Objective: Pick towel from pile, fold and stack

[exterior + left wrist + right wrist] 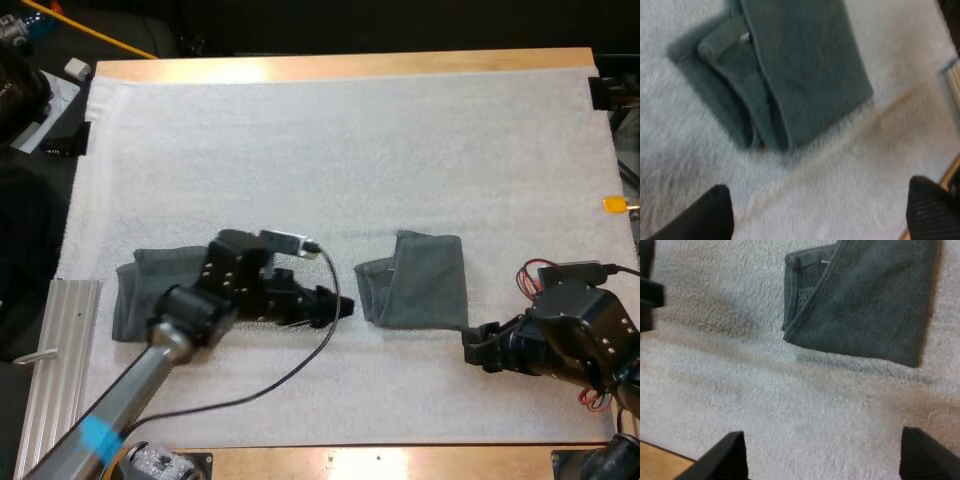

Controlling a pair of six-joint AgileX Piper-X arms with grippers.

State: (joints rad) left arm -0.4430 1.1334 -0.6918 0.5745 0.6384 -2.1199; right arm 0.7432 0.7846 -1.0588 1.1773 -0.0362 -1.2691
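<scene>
The folded towel (pixel 415 285) lies on the white mat (pixel 300 150) right of centre, flat, with a looser doubled flap along its left side. A second towel (pixel 140 295) sits well to the left, partly under the left arm. The left gripper (pixel 340 303) hovers just left of the folded towel, fingers wide apart and holding nothing. The right gripper (pixel 478 348) waits off its near right corner, equally spread and empty. The risk is pinching only the flap's top layer, which would pull the fold open.
</scene>
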